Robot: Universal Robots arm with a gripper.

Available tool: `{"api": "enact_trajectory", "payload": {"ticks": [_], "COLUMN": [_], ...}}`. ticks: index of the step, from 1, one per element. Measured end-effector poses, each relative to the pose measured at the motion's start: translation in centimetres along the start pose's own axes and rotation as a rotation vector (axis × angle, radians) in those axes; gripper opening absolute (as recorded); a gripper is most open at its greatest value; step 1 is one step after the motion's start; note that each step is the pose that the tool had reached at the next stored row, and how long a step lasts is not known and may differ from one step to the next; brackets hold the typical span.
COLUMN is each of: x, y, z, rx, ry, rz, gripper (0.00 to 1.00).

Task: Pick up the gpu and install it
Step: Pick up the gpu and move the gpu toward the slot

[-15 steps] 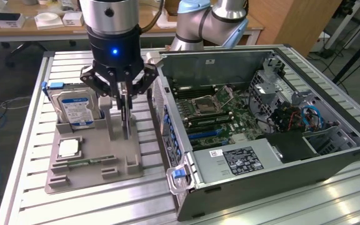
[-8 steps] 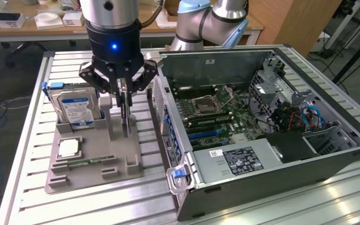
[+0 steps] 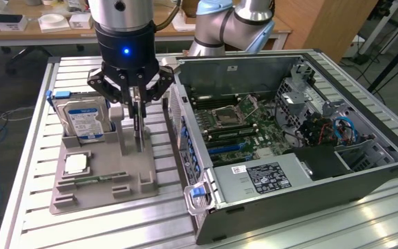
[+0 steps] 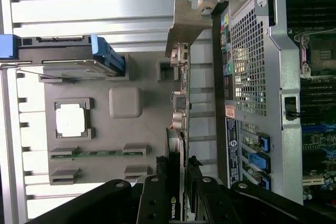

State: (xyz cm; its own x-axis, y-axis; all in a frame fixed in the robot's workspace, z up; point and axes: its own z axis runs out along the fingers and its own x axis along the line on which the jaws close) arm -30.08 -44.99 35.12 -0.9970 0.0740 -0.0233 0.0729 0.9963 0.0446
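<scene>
The gpu (image 3: 139, 129) is a thin dark card standing on edge over the grey parts tray (image 3: 109, 192), beside a tall grey post. My gripper (image 3: 137, 104) hangs straight above it, and its black fingers are shut on the card's upper edge. In the wrist view the gpu (image 4: 179, 103) runs away from my gripper (image 4: 177, 182), with the pale metal bracket at its far end and a green logo between the fingers. The open computer case (image 3: 289, 135) lies just to the exterior view's right of the tray, motherboard and blue slots facing up.
On the tray stand a silver hard drive (image 3: 83, 122) with a blue-white label, a square processor chip (image 3: 76, 164) and a green memory stick (image 3: 95, 179). The case's perforated rear wall (image 4: 252, 77) is close beside the card. The slatted metal table (image 3: 33, 155) carries everything.
</scene>
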Motion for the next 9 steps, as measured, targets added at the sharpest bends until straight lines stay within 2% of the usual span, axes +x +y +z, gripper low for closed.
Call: {"api": "enact_trajectory", "payload": {"ticks": [9], "x": [-0.01], "y": [0.02], "z": [-0.48], "rx": [0.0001], "ry": [0.0001], "rz": [0.000], "gripper": [0.26]}}
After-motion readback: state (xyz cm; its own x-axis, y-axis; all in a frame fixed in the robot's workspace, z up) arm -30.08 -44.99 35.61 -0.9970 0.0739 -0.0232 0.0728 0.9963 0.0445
